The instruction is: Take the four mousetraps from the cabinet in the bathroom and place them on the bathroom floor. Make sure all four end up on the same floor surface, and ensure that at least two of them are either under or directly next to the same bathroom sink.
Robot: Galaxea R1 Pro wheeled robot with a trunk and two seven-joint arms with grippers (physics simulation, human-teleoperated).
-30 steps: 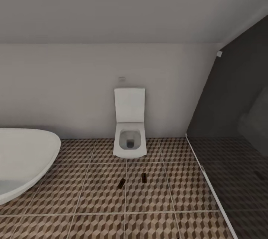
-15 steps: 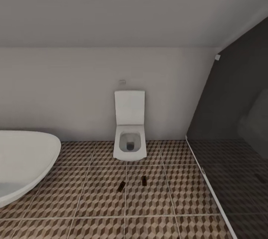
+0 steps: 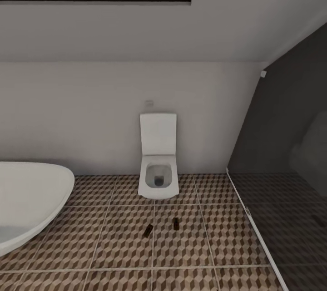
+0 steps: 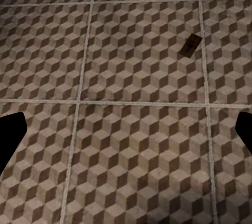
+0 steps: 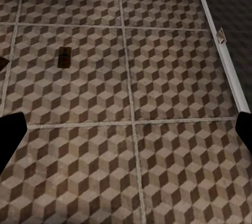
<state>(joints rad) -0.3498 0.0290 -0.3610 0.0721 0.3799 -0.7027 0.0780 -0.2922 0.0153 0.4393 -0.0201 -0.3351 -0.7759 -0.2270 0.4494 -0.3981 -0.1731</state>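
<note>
From the head camera I see two mousetraps on the bathroom floor (image 3: 113, 236), in front of the white toilet (image 3: 158, 177). The left mousetrap (image 3: 147, 231) lies just left of a grout line with its long axis tilted, far end leaning right. The right mousetrap (image 3: 175, 224) lies close beside it to the right, long axis running nearly straight away from me. A white bathtub (image 3: 27, 200) sits at the left, and a dark glass partition (image 3: 281, 168) stands at the right.

On my left wrist camera, the left gripper (image 4: 126, 135) has its fingers spread wide with nothing between them; a mousetrap (image 4: 190, 45) lies on the tiles well beyond it. The right gripper (image 5: 126, 135) is likewise spread wide and empty, with a mousetrap (image 5: 65, 57) lying well ahead of it.
</note>
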